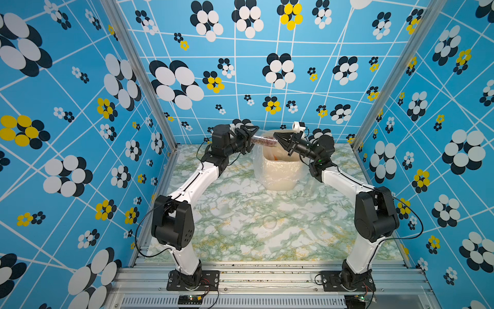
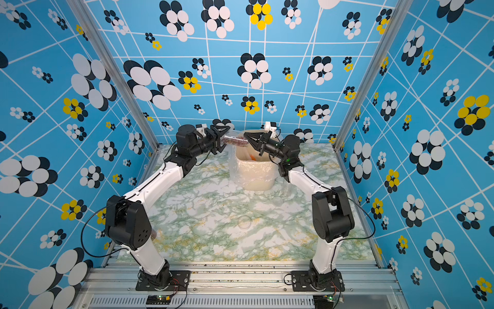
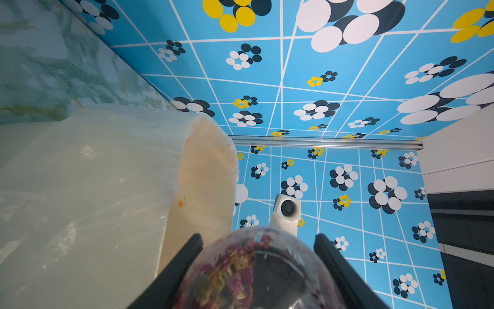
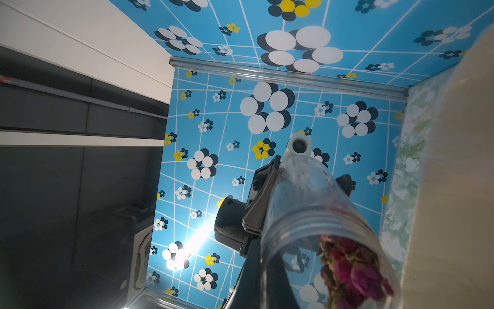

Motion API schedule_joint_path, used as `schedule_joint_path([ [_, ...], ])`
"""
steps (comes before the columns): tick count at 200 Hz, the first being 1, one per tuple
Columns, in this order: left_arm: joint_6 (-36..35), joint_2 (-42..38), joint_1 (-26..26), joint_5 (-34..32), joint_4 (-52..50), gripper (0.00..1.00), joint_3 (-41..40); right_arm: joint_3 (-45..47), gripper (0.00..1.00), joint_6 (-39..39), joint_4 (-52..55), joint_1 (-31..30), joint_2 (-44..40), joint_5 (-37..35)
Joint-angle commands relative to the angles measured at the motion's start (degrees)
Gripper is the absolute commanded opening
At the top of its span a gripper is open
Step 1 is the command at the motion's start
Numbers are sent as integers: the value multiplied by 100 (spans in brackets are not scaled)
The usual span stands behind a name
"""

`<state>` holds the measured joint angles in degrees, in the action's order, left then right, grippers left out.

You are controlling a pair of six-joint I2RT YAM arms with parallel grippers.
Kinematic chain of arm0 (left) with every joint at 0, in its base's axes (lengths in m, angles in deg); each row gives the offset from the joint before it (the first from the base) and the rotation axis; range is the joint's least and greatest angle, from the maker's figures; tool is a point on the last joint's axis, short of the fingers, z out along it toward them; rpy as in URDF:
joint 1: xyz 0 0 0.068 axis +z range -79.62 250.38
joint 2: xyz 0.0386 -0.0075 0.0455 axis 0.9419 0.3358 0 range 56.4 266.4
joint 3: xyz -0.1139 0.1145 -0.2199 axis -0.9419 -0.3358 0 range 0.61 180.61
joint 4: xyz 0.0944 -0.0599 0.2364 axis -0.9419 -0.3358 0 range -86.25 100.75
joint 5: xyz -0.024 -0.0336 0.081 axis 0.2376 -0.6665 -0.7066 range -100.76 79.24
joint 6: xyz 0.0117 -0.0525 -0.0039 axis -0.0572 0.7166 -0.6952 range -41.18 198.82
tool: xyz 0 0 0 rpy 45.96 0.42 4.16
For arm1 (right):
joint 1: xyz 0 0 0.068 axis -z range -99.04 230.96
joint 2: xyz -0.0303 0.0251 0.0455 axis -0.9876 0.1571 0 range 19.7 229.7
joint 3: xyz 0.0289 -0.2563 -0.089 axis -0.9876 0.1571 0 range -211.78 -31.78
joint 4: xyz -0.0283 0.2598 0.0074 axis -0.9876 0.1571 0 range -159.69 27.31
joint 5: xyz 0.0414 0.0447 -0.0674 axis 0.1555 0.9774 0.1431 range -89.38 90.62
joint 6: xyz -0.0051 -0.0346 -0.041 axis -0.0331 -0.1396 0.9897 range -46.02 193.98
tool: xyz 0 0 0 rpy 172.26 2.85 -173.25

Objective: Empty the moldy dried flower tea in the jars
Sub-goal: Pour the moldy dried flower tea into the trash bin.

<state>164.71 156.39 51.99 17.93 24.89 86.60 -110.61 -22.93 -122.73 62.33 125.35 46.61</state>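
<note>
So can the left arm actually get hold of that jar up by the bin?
Probably yes: the left fingers sit either side of the jar at its closed end, nothing between them, though actual contact is unclear. The right fingers seem to pinch its open end by the bin.

In both top views: looks down from high above the table's point(image 1: 240, 219) front edge toward the back wall point(image 1: 267, 80), far enough off to take in the whole left arm point(image 1: 195, 179) and right arm point(image 1: 347, 184); nearly the same scene, shifted slightly sideways. From the left wrist: sits right behind the jar point(image 3: 254, 267), faces past the bin point(image 3: 80, 187) to the right wrist's camera point(image 3: 287, 208). From the right wrist: equally close, faces back at the left wrist's camera point(image 4: 299, 145); shares jar and bin.
</note>
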Motion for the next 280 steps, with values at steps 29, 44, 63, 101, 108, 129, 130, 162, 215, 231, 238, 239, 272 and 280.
schedule_joint_path([
  [29,-393,118,-54,-106,-138,36,213,-223,10,-101,-321,-18,132,85],
  [44,-389,126,-49,-127,-125,31,207,-213,15,-92,-316,2,123,85],
  [63,-391,142,-45,-132,-75,24,216,-172,27,-60,-263,34,90,70],
  [101,-427,136,-16,-170,12,19,250,-61,41,52,-198,114,-38,58],
  [108,-454,128,-14,-186,11,18,260,-46,43,95,-152,131,-80,58],
  [129,-589,93,0,-238,10,16,301,-7,49,370,129,169,-233,50],
  [130,-599,92,-8,-240,1,15,303,-4,49,385,145,173,-244,50],
  [162,-974,-9,-9,-326,-270,13,402,176,62,1028,797,235,-593,-59],
  [215,-1679,-172,-43,-574,-847,10,583,423,77,2363,2178,290,-1258,-347],
  [231,-1821,-176,-71,-613,-965,10,652,468,80,2826,2695,298,-1483,-465],
  [238,-1890,-170,-82,-634,-1018,10,685,496,82,3022,2892,301,-1579,-530],
  [239,-1899,-171,-88,-639,-1027,10,692,498,82,3056,2915,300,-1594,-539],
  [272,-2186,-163,-150,-748,-1248,9,831,720,91,3798,3606,308,-2056,-752],
  [280,-2237,-159,-157,-767,-1285,9,864,766,92,3966,3776,308,-2150,-808],
])
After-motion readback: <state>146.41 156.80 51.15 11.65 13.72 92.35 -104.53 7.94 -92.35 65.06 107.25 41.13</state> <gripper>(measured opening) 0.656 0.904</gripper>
